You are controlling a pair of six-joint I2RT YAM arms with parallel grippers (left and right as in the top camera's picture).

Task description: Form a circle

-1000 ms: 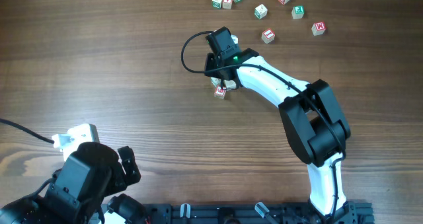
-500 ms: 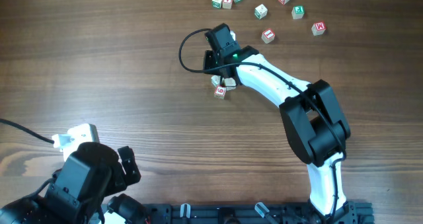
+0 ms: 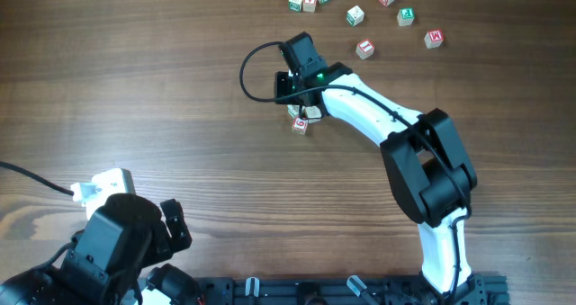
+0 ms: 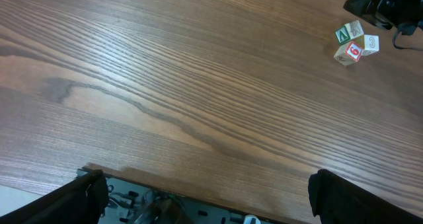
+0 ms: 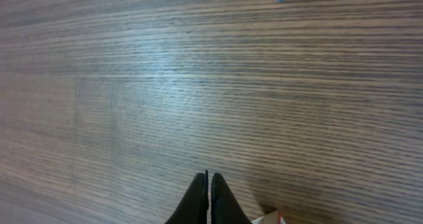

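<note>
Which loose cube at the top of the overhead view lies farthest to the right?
The red-marked cube, standing alone at the right end of the scatter; the green-marked cube sits up and left of it.

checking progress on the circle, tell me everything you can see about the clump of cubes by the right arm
The clump is three small whitish cubes, wooden-looking, packed together touching on the wooden table, no ring. One shows a green mark, one a red 6, one a pale 3. The shut right gripper sits right beside it; contact cannot be confirmed.
</note>
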